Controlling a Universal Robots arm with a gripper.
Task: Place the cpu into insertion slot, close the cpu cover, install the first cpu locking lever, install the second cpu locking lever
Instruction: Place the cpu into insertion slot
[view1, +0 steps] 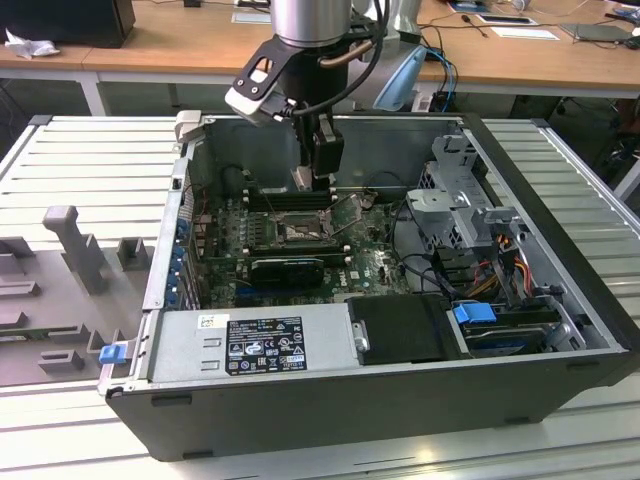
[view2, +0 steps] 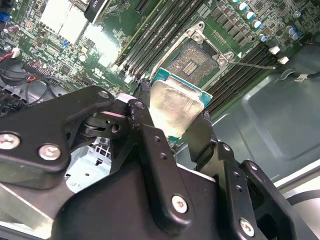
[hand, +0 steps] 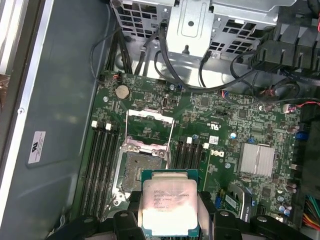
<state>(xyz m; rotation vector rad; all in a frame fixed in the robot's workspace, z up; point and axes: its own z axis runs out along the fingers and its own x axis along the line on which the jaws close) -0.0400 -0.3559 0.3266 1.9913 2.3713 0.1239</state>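
Gripper (view2: 175, 111) clamped on cpu (hand: 169, 205) | near insertion slot (hand: 136, 170), not touching | cpu cover (hand: 149, 116) open

An open dark computer case (view1: 350, 410) lies on a slatted metal table (view1: 90, 160), exposing its green motherboard (view1: 372, 266) and silver power supply (view1: 190, 345).

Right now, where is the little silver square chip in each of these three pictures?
Exterior view: the cpu hangs in the hand, above the motherboard.
Second wrist view: the cpu sits clamped between the hand's black fingers.
First wrist view: the cpu is beside the socket.
Shared landmark: the empty insertion slot.
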